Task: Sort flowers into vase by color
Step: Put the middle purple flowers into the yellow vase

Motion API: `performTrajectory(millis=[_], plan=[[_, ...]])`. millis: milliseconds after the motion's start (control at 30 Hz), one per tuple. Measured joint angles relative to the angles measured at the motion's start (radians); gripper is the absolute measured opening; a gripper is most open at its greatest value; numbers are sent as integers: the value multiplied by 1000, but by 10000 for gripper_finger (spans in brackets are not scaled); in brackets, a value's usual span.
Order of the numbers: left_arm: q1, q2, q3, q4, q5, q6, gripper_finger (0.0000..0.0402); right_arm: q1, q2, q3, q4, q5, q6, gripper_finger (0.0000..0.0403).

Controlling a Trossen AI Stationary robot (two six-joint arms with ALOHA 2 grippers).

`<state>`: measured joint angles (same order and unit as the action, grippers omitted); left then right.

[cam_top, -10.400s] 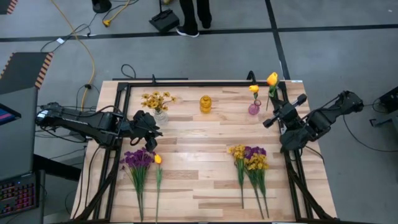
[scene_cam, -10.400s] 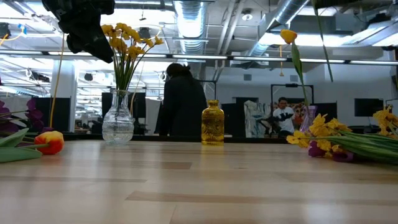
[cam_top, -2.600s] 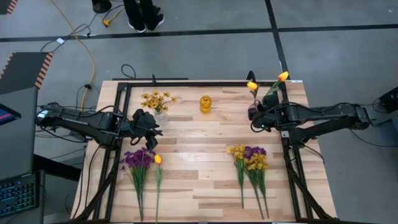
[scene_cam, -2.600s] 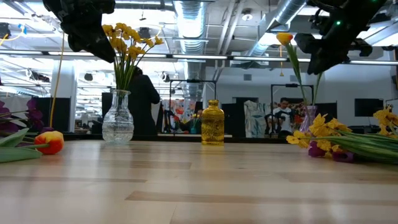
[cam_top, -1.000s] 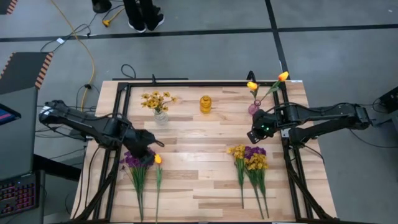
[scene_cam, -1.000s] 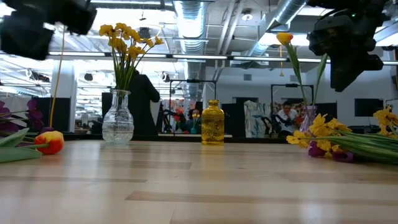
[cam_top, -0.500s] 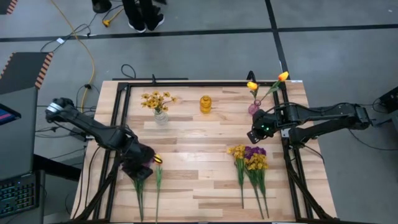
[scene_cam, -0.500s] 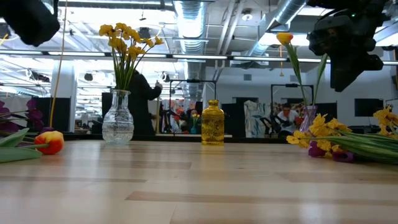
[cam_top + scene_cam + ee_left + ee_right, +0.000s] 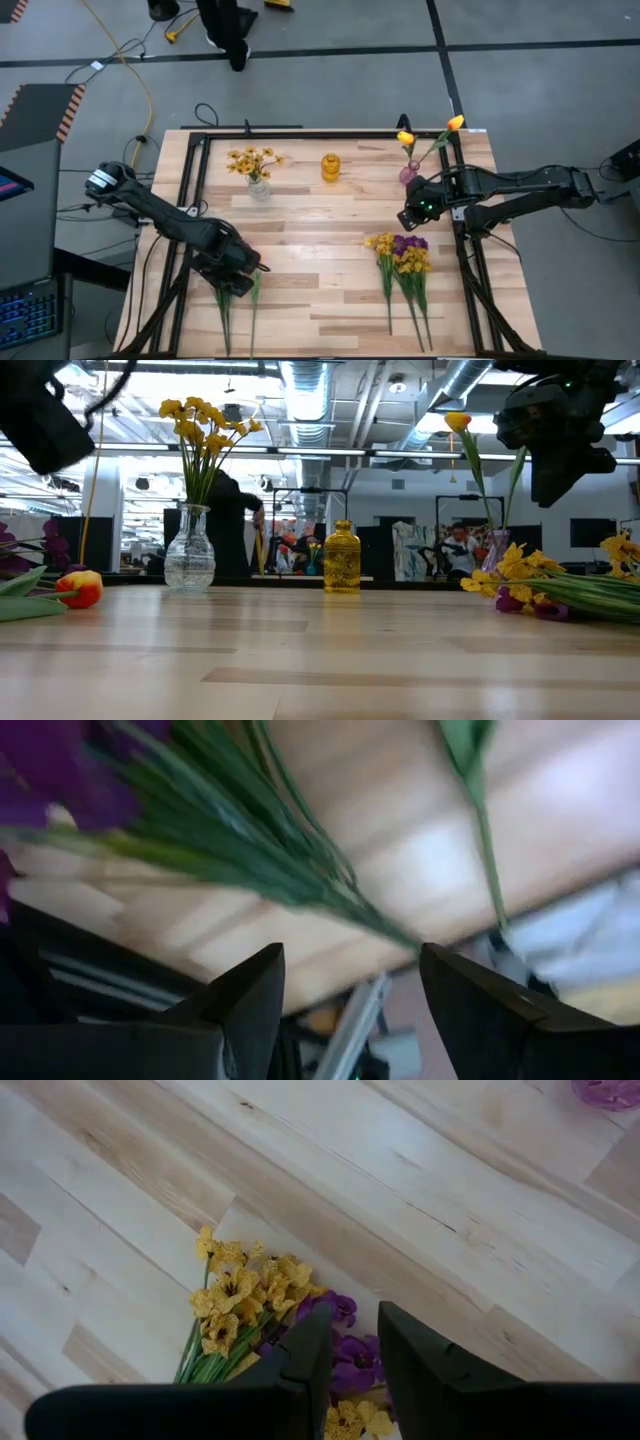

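Note:
My left gripper (image 9: 238, 278) hovers open above the purple bunch at the table's near left. The arm hides the blossoms from above, leaving only the green stems (image 9: 222, 312) showing. In the left wrist view the stems (image 9: 250, 850) run past my open fingers (image 9: 350, 995) without touching. An orange tulip (image 9: 80, 588) lies beside that bunch. My right gripper (image 9: 411, 214) hangs narrowly open (image 9: 355, 1350) above the mixed yellow and purple pile (image 9: 402, 254). Two tulips stand in the small purple vase (image 9: 408, 174). Yellow blossoms stand in the clear vase (image 9: 257, 184).
An amber vase (image 9: 330, 167) stands at the far middle of the table, empty as far as I can see. A black frame (image 9: 300, 133) borders the wooden table. Bare wood lies in the middle (image 9: 320, 240). A person (image 9: 225, 20) stands on the floor beyond the far edge.
My left arm has swung toward the table's near edge, from beside the purple blossoms to above the bunch's stems, covering the blossoms in the high view. The second tulip, held by my right gripper before, now stands in the small purple vase; the other flowers have stayed in place.

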<state>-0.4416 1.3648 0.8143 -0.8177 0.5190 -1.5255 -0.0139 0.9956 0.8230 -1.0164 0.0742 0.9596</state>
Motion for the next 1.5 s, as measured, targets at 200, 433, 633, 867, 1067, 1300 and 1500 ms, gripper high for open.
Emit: performTrajectory(millis=[200,433,633,867,1067,1300,1500], plan=[[0,86,0,-4,-35,-32,222,0,0,0,0,0,0,113],[-14,160,0,-7,-46,-74,222,0,0,0,1,0,0,113],[-19,205,0,-6,-86,-83,222,0,0,0,1,0,0,113],[-19,209,0,-4,-144,-83,217,0,0,0,2,0,0,113],[-19,206,0,-3,-134,-75,168,0,0,0,2,1,0,113],[-19,206,0,-3,-92,-59,100,0,0,0,3,1,0,113],[-19,206,21,-4,-89,-16,59,0,0,0,3,1,0,113]])
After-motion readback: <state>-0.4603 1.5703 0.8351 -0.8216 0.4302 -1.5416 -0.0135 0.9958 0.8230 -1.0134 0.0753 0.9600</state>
